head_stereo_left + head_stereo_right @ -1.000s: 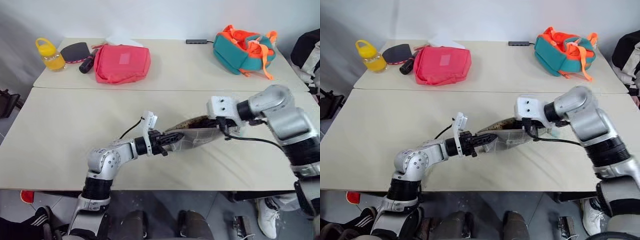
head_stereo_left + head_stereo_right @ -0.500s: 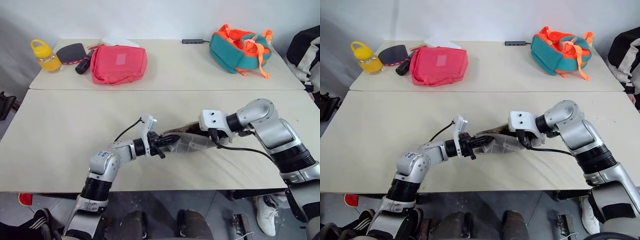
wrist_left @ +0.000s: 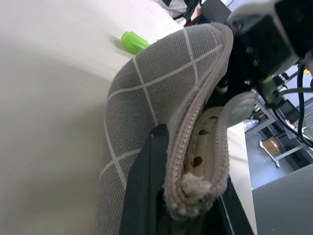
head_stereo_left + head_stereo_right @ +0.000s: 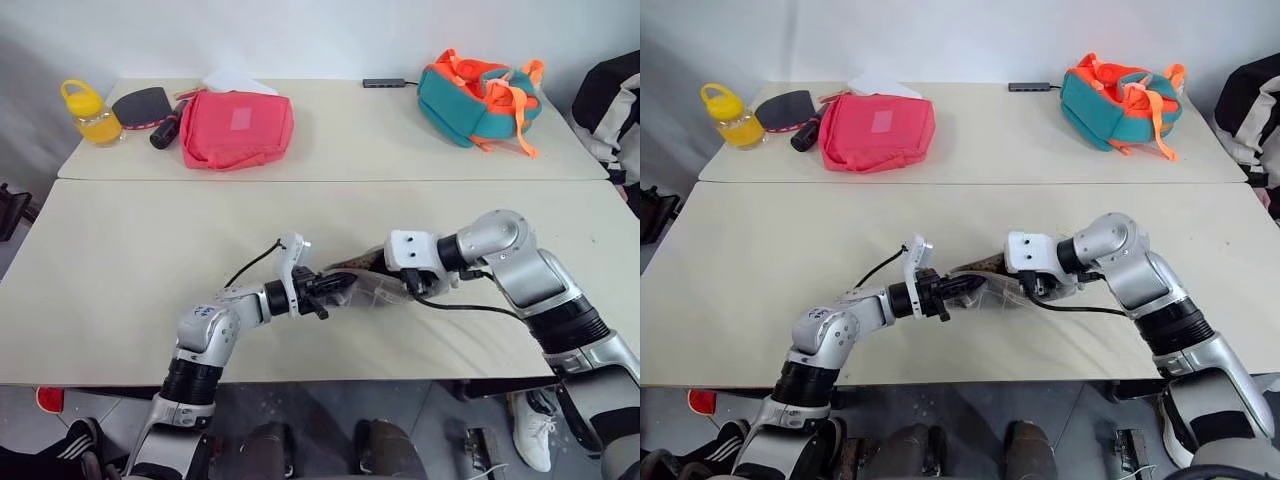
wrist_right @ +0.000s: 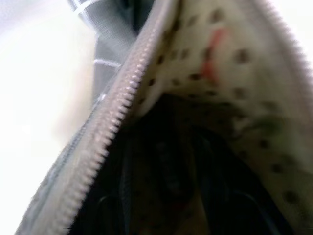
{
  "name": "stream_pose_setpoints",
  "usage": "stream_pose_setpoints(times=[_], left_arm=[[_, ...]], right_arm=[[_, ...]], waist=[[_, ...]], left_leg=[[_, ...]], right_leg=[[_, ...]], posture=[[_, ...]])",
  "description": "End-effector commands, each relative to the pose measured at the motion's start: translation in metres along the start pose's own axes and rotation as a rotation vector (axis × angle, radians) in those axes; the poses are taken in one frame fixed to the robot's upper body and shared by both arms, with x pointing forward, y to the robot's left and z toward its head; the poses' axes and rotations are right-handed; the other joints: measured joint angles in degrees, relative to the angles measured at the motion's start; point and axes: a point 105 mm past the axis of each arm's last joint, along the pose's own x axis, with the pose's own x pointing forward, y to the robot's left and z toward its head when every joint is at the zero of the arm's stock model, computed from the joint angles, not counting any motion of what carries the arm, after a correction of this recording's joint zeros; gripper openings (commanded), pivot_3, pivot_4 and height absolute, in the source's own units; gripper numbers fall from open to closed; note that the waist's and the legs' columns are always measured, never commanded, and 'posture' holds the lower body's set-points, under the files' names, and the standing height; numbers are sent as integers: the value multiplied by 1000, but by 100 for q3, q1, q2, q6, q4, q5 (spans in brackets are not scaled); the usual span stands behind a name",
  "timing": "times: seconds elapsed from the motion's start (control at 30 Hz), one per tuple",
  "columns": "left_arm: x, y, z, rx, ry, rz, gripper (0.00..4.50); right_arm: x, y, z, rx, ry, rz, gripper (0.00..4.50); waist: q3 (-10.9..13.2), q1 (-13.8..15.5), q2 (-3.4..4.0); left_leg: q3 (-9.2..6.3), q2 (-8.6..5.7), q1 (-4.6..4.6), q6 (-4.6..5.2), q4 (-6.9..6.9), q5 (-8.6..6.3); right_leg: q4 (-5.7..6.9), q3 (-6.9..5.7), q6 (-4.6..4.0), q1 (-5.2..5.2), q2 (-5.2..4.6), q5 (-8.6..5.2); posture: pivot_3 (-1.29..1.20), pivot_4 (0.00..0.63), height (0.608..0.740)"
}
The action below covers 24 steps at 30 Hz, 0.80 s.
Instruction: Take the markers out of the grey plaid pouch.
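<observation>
Head views: near the middle of the frame, on the near cream table [image 4: 120, 260], lies the grey plaid pouch [image 4: 372, 290], its mouth gaping upward. The left gripper [image 4: 338, 287] comes in from the lower left, its black fingers clamped on the pouch's left end. The right gripper [image 4: 1035, 288] comes in from the right and dips into the pouch's open mouth at its right end; whether its fingers are spread or closed cannot be told here. On the far table, upper left of the frame, stand a yellow bottle [image 4: 84, 110], a dark paddle [image 4: 143, 104] with a dark cylinder [image 4: 163, 132] beside it, and a pink-red bag [image 4: 238, 128]. At the upper right sits a teal and orange backpack [image 4: 480, 92], with a small grey hub [image 4: 385, 83] to its left near the back edge.

Left wrist view: the gripper's black fingers [image 3: 144, 191] pinch the zipper end of the pouch, whose dotted cream lining shows through the open mouth in the centre. At the upper left, a light green marker [image 3: 133, 41] lies on the table just behind the pouch, outside it.

Right wrist view: the camera looks straight into the pouch along its zipper teeth. A red streak [image 5: 213, 58] shows against the dotted lining at the upper right, too blurred to name. The bottom is dark, and the fingers cannot be made out.
</observation>
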Motion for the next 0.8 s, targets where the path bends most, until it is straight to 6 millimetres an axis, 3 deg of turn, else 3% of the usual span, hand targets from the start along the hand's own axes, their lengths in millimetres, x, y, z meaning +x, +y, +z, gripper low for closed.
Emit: stream_pose_setpoints(times=[0.03,0.27,0.47,0.6,0.8], left_arm=[[-6,5,-2,12,4,39,0],[-5,5,-4,14,6,43,0],[-5,5,-1,17,-2,45,0],[-5,5,-1,22,-2,49,0],[-5,3,0,35,-2,46,0]], right_arm=[[15,8,-4,7,-6,26,1860],[29,3,-8,-38,5,-28,1860],[30,28,-23,57,26,96,1860],[17,24,-26,71,33,69,668],[-12,11,-14,37,21,1,577]], waist=[[0,-2,0],[-5,-47,-8],[-13,-104,-17],[-16,-89,-23],[-16,2,-23]], left_leg=[[0,0,0,0,0,0],[0,1,6,-1,-2,0],[-3,0,14,-2,2,2],[-14,-1,13,-2,-2,1],[-15,-3,8,-3,-5,1]], right_leg=[[0,0,0,0,0,0],[3,1,0,3,0,0],[3,2,0,16,-1,0],[3,-5,0,18,-3,0],[-3,-8,0,15,-4,0]], posture=[[0,150,740],[0,150,740],[0,150,740],[0,150,740],[0,150,740]])
